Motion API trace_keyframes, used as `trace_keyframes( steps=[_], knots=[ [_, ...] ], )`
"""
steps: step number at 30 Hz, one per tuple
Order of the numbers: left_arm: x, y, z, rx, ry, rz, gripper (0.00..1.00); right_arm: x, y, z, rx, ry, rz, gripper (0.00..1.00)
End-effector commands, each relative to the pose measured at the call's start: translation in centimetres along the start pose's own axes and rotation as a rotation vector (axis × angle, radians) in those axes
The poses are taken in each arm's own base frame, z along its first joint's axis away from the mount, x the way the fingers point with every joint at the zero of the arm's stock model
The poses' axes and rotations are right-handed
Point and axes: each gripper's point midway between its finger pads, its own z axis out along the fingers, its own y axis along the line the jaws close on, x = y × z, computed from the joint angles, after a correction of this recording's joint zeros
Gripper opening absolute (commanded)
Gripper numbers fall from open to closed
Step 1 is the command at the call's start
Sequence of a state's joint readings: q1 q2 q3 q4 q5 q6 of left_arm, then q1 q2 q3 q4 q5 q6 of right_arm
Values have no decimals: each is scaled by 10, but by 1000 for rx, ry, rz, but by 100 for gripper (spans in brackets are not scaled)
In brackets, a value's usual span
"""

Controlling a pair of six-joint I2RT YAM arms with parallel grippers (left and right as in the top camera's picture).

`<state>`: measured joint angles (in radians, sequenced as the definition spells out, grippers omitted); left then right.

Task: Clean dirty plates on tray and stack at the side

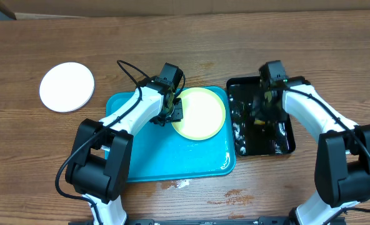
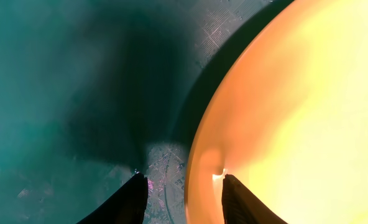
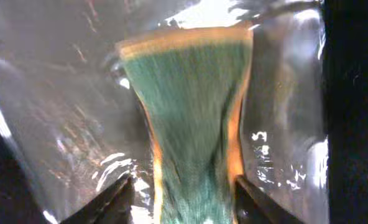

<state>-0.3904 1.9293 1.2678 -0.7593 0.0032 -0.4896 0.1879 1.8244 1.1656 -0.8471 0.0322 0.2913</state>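
We see only two plates. The white plate (image 1: 67,87) lies on the bare table (image 1: 235,37), upper left of the overhead frame, well apart from the tray (image 1: 147,156). It looks clean, so we count it as done and as the start of the stack. The yellow plate (image 1: 204,115) is on the tray, upper right part, so it's not stacked yet. Smudges on it are too small to tell.

L gripper (image 2: 185,186) sits at that plate's left rim. Its jaws are partly apart and astride the rim, one finger on the tray side and one on the plate, w/ a gap showing, so no clamp.

R gripper (image 3: 183,193) is over the black tray (image 1: 285,140), right of frame, which looks wet. The sponge (image 3: 193,124) lies between its fingers. The view's blurred, so we can't tell if it grips or not.

Approx. a third to half done, we judge. Left to do: wipe the yellow plate, lift it and set it on the white one. A third plate, if any, is out of view.
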Motion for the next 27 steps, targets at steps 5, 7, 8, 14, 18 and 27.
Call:
trace_keyframes(
  steps=[5,7,8,14,18,27],
  knots=[
    [2,6,5,-21,9,17,41,-16,6,-5,-19,-53,-2,4],
    [1,6,5,-21,9,17,41,-17,6,-4,-22,-61,-3,4],
    [1,6,5,-20,8,17,41,-20,7,-4,-26,-70,-2,4],
    [1,5,5,-19,6,17,48,-53,9,-9,-19,-213,6,73],
    [1,5,5,-20,6,17,47,-55,10,-8,-23,-221,7,72],
    [0,5,5,-19,5,17,41,-46,7,8,-8,-182,5,61]
  ],
)
